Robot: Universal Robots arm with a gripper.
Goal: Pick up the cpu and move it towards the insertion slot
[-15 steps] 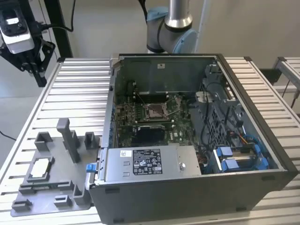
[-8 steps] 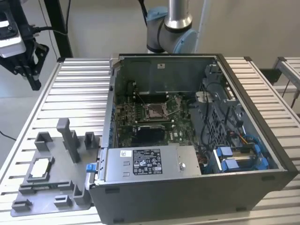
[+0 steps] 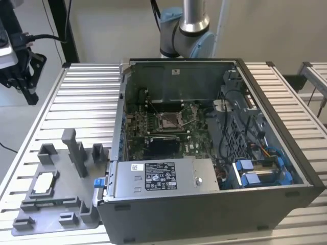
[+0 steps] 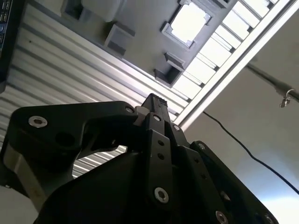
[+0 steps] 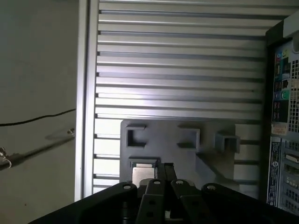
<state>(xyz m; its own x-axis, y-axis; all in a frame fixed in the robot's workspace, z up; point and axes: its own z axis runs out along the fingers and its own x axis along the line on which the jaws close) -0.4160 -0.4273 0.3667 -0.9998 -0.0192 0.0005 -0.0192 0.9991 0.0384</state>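
The cpu [image 3: 43, 182] is a small silvery square lying in a recess of the grey fixture plate [image 3: 56, 204], at the exterior view's left, to the left of the computer case. It also appears as a bright square cpu [image 4: 189, 21] and as a tan cpu [image 5: 143, 175] partly behind the fingers. The insertion slot [image 3: 168, 121] is a metal-framed socket on the green motherboard inside the open case. My black gripper [image 3: 30, 94] hangs high over the table's far left edge, well away from the cpu. Its fingers [image 5: 167, 169] are shut with nothing between them.
The open computer case [image 3: 204, 168] takes up the middle and right of the ribbed aluminium table [image 3: 87, 102]. Grey fixture blocks [image 3: 76, 150] stand upright on the plate. A power supply [image 3: 161, 178] sits at the case's front. Cables lie on the floor beyond the table edge.
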